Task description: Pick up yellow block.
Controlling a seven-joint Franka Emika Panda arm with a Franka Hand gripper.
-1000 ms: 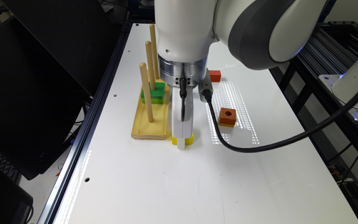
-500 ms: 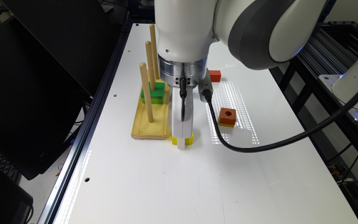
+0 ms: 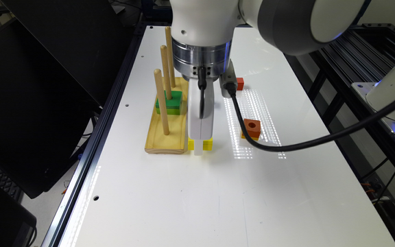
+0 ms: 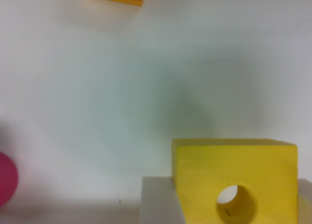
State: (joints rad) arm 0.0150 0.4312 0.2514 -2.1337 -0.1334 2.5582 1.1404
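Note:
The yellow block (image 3: 208, 143) is a square all-yellow piece with a round hole and is held just above the white table, right beside the wooden peg base. In the wrist view the yellow block (image 4: 234, 170) sits between two grey fingers (image 4: 157, 200) that press against its opposite sides. My gripper (image 3: 200, 146) is straight down over it, a little above the table, shut on the block.
The wooden peg base (image 3: 166, 139) with three upright pegs holds a green block (image 3: 169, 102), just to the exterior view's left of the gripper. An orange holed block (image 3: 252, 128) and a small red block (image 3: 240, 83) lie to the exterior view's right. A black cable (image 3: 286, 145) loops over the table.

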